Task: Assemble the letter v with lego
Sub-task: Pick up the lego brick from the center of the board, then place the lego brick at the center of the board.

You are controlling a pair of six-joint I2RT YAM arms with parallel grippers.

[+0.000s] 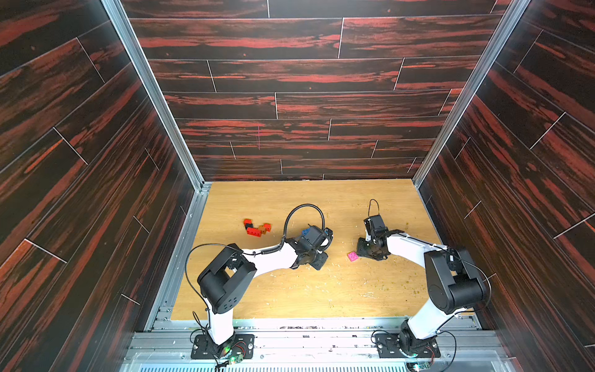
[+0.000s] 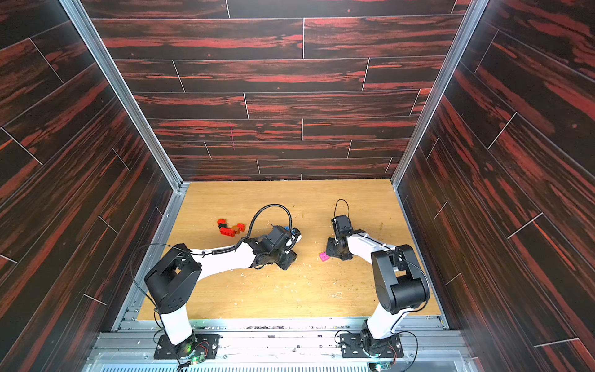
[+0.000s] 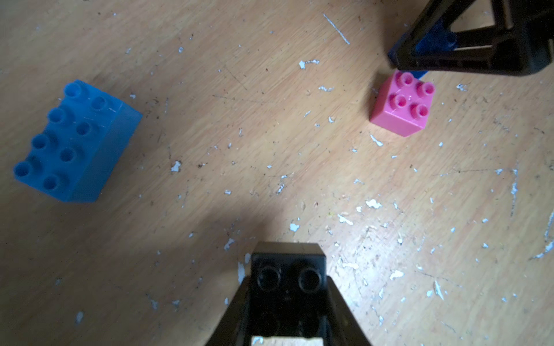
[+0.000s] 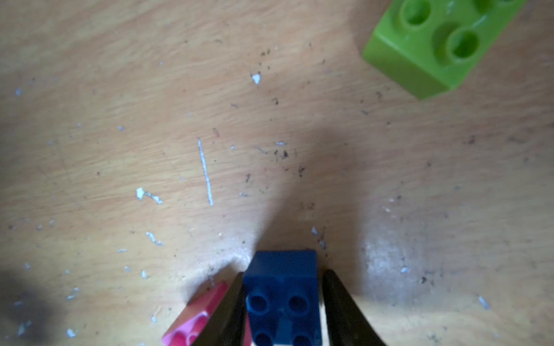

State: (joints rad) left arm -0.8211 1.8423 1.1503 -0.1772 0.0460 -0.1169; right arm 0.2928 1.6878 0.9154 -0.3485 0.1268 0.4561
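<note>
In both top views a small lego cluster (image 1: 256,228) (image 2: 230,228) of red, black and orange-brown bricks lies at the table's back left. My left gripper (image 3: 287,281) is shut on a black brick (image 3: 287,269) and hangs above the table right of that cluster. A long light blue brick (image 3: 75,140) lies loose close by. My right gripper (image 4: 284,272) is down at the table with its jaws closing on a dark blue brick (image 4: 281,299). A pink brick (image 1: 353,256) (image 3: 403,103) sits right beside it. Further off lies a green brick (image 4: 440,45).
The wooden table (image 1: 289,290) is speckled with white chips and dirt. Dark red panel walls close it in on three sides, with metal rails (image 1: 180,257) along the edges. Both arm bases stand at the front edge.
</note>
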